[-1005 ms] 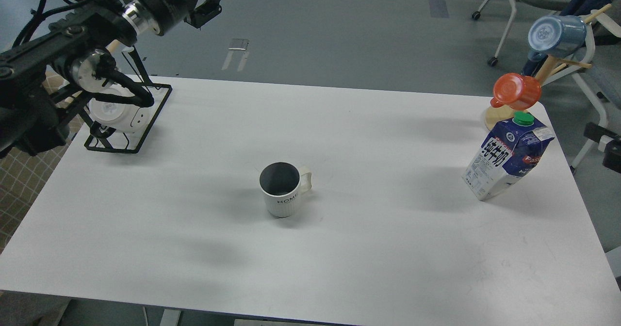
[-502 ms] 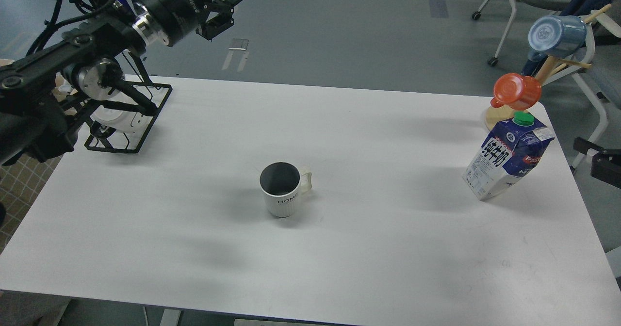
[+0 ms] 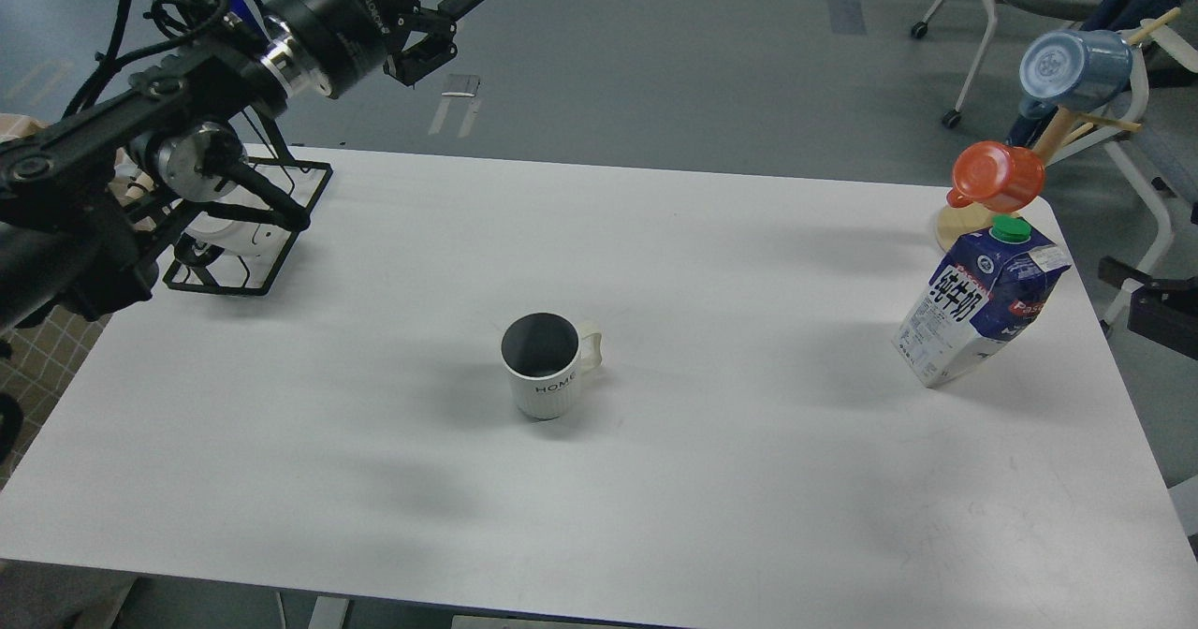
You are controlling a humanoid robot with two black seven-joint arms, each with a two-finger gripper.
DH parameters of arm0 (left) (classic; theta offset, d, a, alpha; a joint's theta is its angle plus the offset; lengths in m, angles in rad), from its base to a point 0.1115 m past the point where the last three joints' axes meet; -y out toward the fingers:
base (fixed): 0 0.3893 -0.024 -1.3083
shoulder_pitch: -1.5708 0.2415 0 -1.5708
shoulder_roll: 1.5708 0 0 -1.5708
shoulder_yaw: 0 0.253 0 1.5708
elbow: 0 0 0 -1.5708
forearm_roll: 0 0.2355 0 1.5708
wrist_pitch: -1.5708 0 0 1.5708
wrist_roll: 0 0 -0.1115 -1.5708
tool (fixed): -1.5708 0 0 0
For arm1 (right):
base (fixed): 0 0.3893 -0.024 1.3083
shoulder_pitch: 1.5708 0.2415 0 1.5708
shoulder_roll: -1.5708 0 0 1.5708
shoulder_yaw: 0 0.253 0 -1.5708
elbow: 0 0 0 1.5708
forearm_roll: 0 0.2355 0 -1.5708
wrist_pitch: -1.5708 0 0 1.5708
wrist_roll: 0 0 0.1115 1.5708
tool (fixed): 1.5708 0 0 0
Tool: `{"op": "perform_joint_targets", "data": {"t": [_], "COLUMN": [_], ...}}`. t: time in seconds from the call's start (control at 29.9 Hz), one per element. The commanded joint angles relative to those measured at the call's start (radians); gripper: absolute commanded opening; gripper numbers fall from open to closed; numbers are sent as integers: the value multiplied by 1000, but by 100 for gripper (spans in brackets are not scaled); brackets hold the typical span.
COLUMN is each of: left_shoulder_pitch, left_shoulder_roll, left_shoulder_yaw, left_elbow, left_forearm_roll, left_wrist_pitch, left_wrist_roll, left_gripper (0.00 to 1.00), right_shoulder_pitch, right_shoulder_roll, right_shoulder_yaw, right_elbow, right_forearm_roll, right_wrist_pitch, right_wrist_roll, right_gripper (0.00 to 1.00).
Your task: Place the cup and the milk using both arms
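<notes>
black left end effector (image 3: 440,25): raised above the floor past the desk's far left edge, fingers apart, grasping nothing; well apart from the cup and the carton.
right end effector (image 3: 1156,306): only a dark part shows at the right edge of the view, beside the desk; it is released, holding nothing.
white desk (image 3: 711,517): carries all items below.
black wire rack (image 3: 248,236): far left corner of the desk, under the left arm; a white object sits in it, partly hidden.
white cup (image 3: 546,364): marked "home", dark inside, upright near the middle of the desk, handle to the right; touched by neither arm.
blue milk carton (image 3: 978,301): green cap, standing near the right edge of the desk, leaning in this view; free of both arms.
wooden mug tree (image 3: 1048,147): far right corner, just behind the carton; bears an orange mug (image 3: 997,175) and, higher, a blue mug (image 3: 1072,69).
</notes>
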Motion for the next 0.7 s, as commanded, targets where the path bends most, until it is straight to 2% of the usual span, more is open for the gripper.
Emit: {"op": "perform_joint_targets", "data": {"t": [0.0,0.44,0.6,0.67], "left_shoulder_pitch": [0,2,8,8], "left_shoulder_roll": [-6,-11,-13,-11], "left_shoulder_yaw": [-1,-12,-13,-12], "left_elbow": [1,4,4,4], "left_forearm_roll": [1,1,1,1], "left_wrist_pitch": [-2,-4,-4,-4], "left_wrist_roll": [-1,-1,-1,-1], "left_gripper": [98,98,98,98], "right_shoulder_pitch": [-27,-123,-228,-347], "right_shoulder_roll": [26,136,201,248], "right_shoulder_yaw": [0,31,134,248], "right_elbow": [-10,-84,-137,-171], "right_forearm_roll": [0,2,8,6], "right_wrist_pitch": [0,0,0,0], "right_wrist_roll": [0,0,1,1], "right_gripper": [100,100,100,100]}}
